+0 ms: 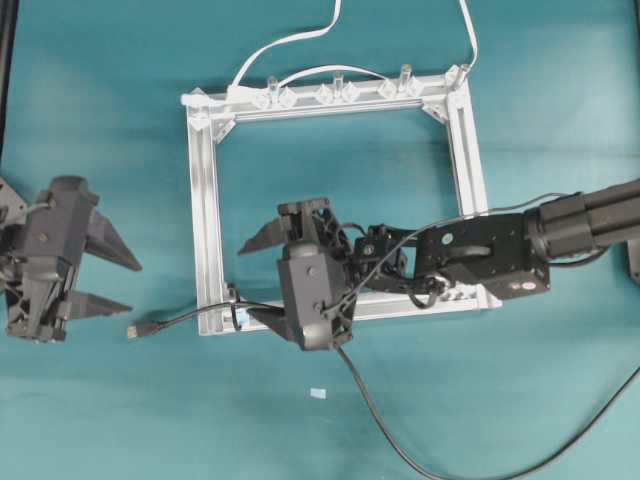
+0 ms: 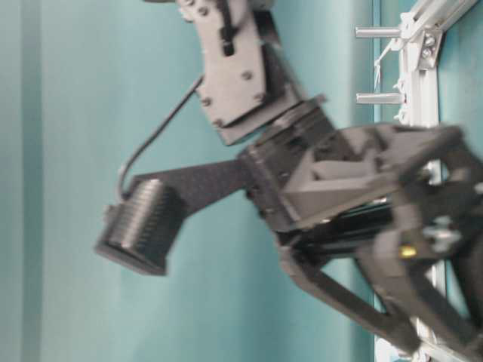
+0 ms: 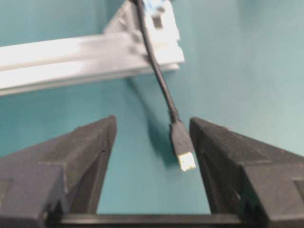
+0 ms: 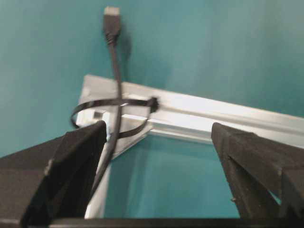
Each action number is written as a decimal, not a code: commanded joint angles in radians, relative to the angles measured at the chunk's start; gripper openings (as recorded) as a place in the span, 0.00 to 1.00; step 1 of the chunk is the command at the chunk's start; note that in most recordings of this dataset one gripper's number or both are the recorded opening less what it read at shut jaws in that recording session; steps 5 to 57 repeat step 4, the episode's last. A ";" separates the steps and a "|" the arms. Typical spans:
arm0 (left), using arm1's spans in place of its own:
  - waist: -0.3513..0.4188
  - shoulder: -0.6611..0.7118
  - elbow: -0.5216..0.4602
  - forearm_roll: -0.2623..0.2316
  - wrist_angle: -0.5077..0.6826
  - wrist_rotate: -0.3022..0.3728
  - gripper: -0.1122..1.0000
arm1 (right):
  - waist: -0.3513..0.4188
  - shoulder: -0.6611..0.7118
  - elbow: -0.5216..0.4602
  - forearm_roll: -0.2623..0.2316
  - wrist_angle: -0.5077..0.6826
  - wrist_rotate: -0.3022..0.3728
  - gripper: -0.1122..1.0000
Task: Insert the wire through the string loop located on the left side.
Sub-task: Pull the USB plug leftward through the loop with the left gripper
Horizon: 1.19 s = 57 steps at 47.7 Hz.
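Wire (image 4: 115, 71) runs thru the string loop (image 4: 114, 114) at the frame's (image 1: 205, 200) lower-left corner; plug end lies on teal worktop (image 1: 100, 120) just outside that corner. Left hand (image 1: 105, 275) spread wide, holding nothing, plug just off its fingertips. Right hand (image 1: 262, 278) also wide, empty, over same corner, wire beside one finger.

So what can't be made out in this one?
- Overhead view: the string loop at the frame's lower-left corner is too small to read, and the right gripper crowds it.
- Table-level view: the wire and loop are hidden by the blurred arm filling the frame.
- Left wrist view: the plug is soft; the left gripper's fingers are cut off at the bottom edge.
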 commanded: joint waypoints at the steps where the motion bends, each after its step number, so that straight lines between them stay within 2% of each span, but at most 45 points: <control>1: 0.025 -0.029 -0.002 0.003 -0.003 0.009 0.68 | -0.011 -0.054 0.005 -0.002 -0.020 0.003 0.94; 4: 0.038 -0.060 0.012 0.005 -0.003 0.009 0.68 | -0.018 -0.063 0.025 -0.002 -0.041 0.005 0.94; 57: 0.038 -0.060 0.012 0.005 -0.003 0.009 0.68 | -0.018 -0.063 0.025 -0.002 -0.041 0.005 0.94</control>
